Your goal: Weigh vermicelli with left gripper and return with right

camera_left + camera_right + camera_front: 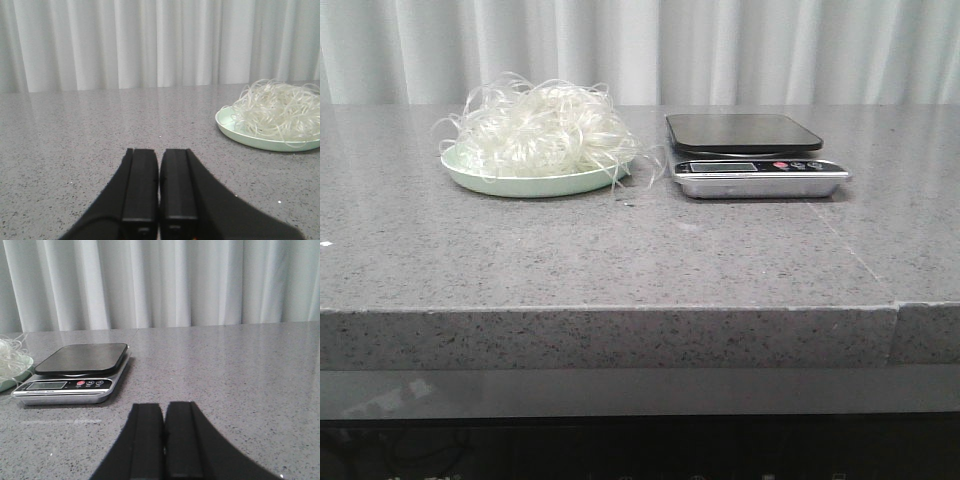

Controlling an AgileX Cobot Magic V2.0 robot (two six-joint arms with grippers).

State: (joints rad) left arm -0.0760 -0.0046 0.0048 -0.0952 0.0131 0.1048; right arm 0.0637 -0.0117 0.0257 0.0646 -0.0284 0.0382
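Vermicelli (542, 130) on plate (490, 181); left gripper (159, 187) fingers (140, 185) together.

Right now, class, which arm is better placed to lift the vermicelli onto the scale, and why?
The left. The left gripper faces the vermicelli on its plate; the right gripper mostly faces the empty scale. Both are shut.

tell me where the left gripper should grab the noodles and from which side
Probably the top middle of the noodles, coming straight down. The mound is loose, piled highest there, and fills the green plate, so a side approach would hit the rim. The left gripper is shut now and must open first.
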